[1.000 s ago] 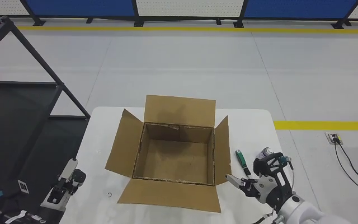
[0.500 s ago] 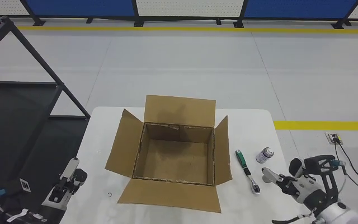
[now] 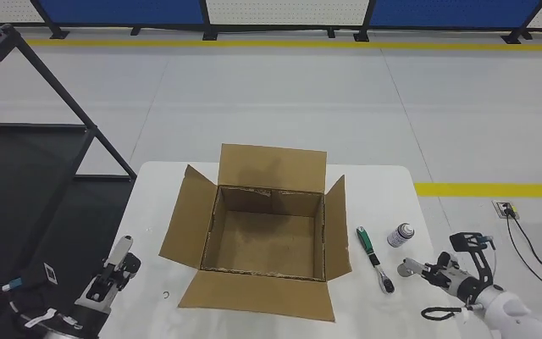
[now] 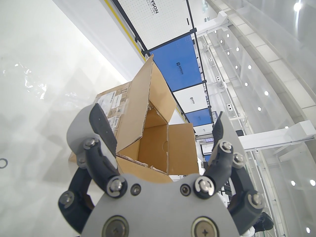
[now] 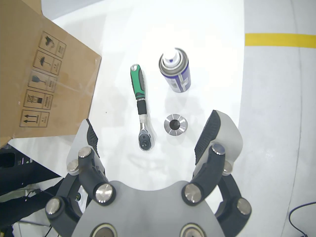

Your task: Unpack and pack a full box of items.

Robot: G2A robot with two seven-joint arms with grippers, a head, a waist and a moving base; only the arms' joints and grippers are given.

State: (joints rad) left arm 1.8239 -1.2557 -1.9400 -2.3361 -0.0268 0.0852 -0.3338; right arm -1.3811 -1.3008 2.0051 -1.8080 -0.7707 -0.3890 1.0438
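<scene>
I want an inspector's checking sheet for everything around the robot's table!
Surface: white table, no spills seen.
Job's things: cardboard box open and empty, flaps out; green-handled ratchet, upright spray can and round metal piece beside it, none touching.
Clutter: small ring on the table near the box's front flap.
Grippers: left gripper and right gripper, jaws open, holding nothing.
Cables: black cable on the floor.
Surroundings: blue and white panels, yellow floor line, black frame.

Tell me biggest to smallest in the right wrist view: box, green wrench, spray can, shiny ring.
1. box
2. green wrench and spray can: unsure, the wrench is longer, but the can stands up toward the camera
3. shiny ring, smallest
</scene>
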